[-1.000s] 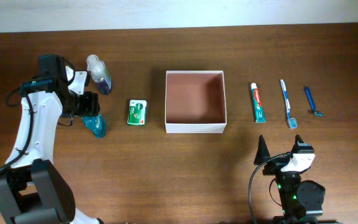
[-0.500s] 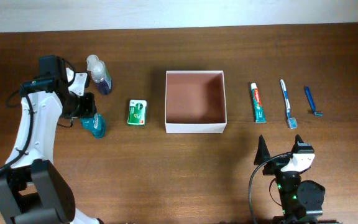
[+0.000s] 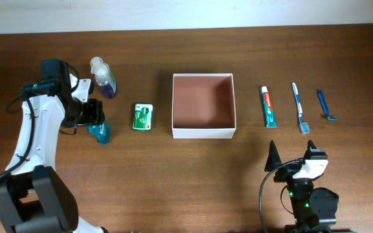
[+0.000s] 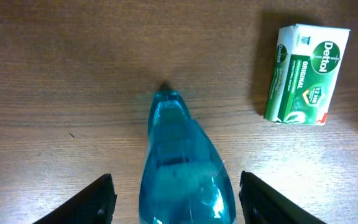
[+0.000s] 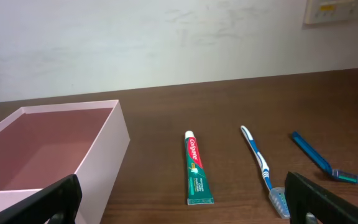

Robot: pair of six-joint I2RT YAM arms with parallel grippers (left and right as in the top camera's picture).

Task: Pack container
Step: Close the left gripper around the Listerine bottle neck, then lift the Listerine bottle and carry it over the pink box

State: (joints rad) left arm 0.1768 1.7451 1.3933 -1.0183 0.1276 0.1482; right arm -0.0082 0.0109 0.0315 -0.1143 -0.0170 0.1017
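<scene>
Left gripper (image 4: 176,198) hangs low over the left part of the brown wooden table (image 3: 173,181), its jaws apart and straddling a teal see-through bottle (image 4: 185,168) that stands on the wood. In the left wrist view one dark finger (image 4: 104,198) stands on each side of the bottle with a strip of table showing between finger and plastic, so nothing is gripped. Just right of the bottle lies a small green soap packet (image 3: 142,117), flat on the table. Just beyond the bottle, near the left arm, stands a clear bottle with purple liquid (image 3: 103,79). The container (image 3: 204,133), a square shallow box with white outer walls and a reddish-brown inside, sits in the middle of the table, right of the soap packet and apart from it. Right of the container three things lie in a row, each pointing far to near and none touching: a toothpaste tube (image 3: 269,107), then a blue and white toothbrush (image 3: 299,107), then a blue razor (image 3: 326,105) at the far right end. The right gripper (image 3: 294,160) rests at the near right edge of the table, well apart from everything, its jaws spread wide and holding nothing.
</scene>
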